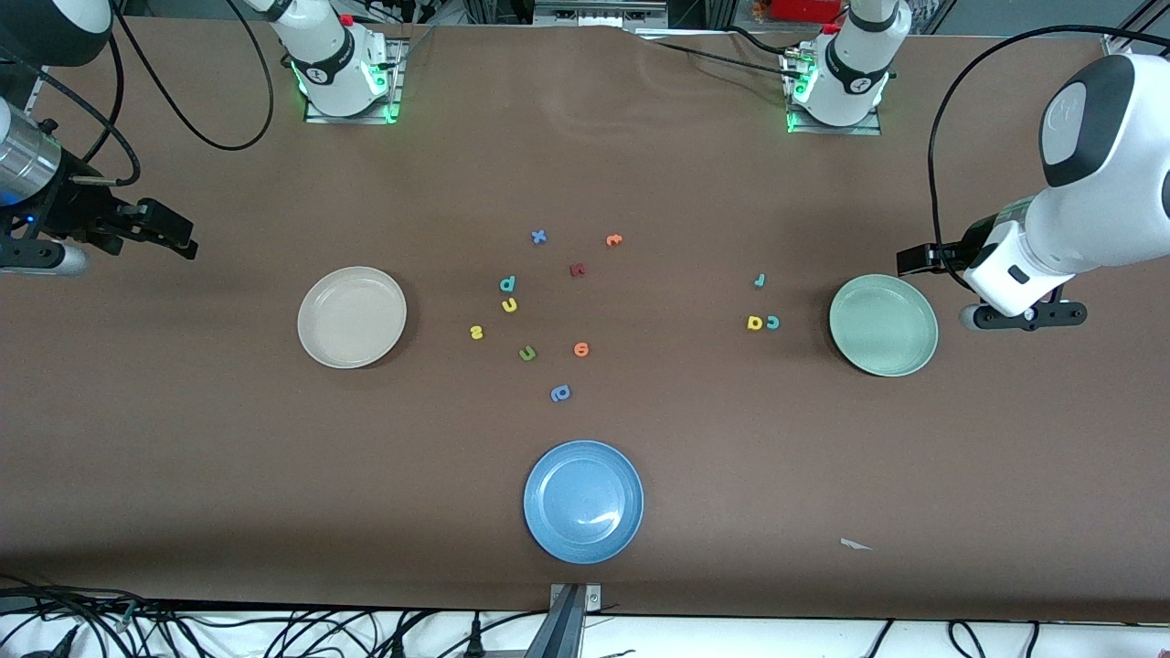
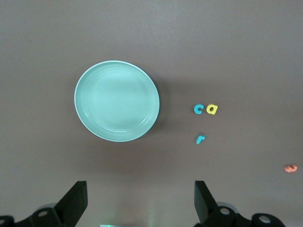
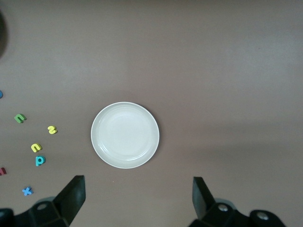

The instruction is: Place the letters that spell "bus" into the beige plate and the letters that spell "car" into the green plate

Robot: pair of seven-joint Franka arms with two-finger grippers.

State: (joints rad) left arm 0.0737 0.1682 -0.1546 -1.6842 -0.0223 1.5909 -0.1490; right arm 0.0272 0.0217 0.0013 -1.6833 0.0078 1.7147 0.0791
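- Front view: the beige plate (image 1: 352, 317) lay empty toward the right arm's end of the table and the green plate (image 1: 883, 324) empty toward the left arm's end. The right gripper (image 1: 169, 228) hung at the right arm's end of the table, well apart from the beige plate; the left gripper (image 1: 914, 260) hung close by the green plate's rim. How wide either stood could not be read from here.
- The teal "b" (image 1: 507, 283), yellow "u" (image 1: 509, 305) and yellow "s" (image 1: 475, 333) sat between the beige plate and the table's middle. The green "u" (image 1: 527, 353) lay just beside them, so a wrong pick was the likely slip.
- The yellow "a" (image 1: 754, 322) and teal "c" (image 1: 772, 321) lay close side by side; closing on one could drag the other. The teal "r" (image 1: 759, 280) lay apart from them.
- Left wrist view: it showed what the front view hid, both jaws spread wide with nothing between them. The green plate lay ahead of the jaws, the three "car" letters off to one side, none between the fingers.
- Right wrist view: the jaws were likewise wide apart and empty, the beige plate ahead of them, the "bus" letters well off to one side, apart from the blue plate (image 1: 583, 501).
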